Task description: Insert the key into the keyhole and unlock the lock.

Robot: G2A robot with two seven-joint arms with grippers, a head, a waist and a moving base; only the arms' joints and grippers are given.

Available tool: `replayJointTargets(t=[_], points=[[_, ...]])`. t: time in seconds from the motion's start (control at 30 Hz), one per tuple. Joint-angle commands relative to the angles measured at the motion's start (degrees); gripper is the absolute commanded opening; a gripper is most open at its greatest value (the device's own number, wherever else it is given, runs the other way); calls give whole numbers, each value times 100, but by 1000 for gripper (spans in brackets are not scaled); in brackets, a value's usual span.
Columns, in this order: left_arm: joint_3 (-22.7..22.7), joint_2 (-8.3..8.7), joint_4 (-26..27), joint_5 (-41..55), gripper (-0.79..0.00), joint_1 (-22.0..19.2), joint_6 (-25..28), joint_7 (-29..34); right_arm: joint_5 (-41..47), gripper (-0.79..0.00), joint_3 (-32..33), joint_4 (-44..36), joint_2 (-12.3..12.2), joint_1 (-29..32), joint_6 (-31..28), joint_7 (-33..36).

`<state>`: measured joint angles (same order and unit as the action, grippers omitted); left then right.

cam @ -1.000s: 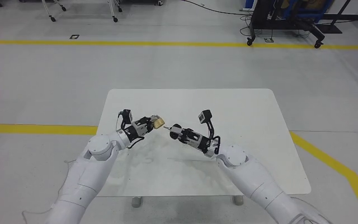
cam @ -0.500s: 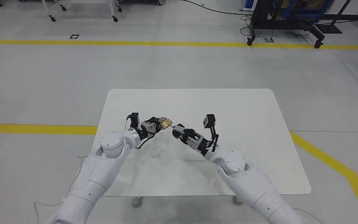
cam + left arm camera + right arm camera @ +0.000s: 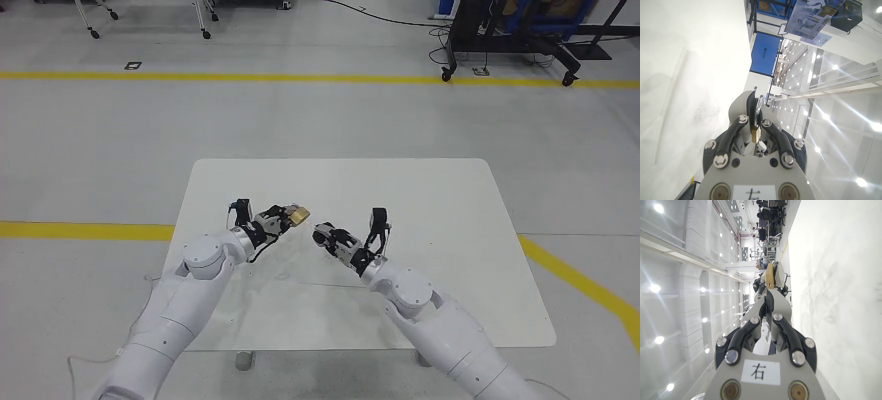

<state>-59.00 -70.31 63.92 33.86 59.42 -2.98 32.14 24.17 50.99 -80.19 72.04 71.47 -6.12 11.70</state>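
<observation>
lock (image 3: 770,275) clamped in our left gripper (image 3: 756,107), key (image 3: 768,333) pinched in our right gripper (image 3: 770,295); insertion pending, next we should align tip with keyhole.

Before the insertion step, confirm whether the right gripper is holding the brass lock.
No, the brass lock sits clamped in the left gripper, with a gap between it and the right gripper.

Glossy brass-coloured metal lock (image 3: 296,213), matt white table (image 3: 450,200)
</observation>
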Motion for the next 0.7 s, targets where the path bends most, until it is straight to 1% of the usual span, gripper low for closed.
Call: replayJointTargets(t=[0.0, 0.67], points=[[12, -16, -15, -26, -785, 1, 63, -31, -52, -785, -30, 32, 29, -16, 32, -101], [-3, -96, -188, -206, -785, -91, -21, 67, -116, -785, -2, 155, 185, -62, 214, -86]])
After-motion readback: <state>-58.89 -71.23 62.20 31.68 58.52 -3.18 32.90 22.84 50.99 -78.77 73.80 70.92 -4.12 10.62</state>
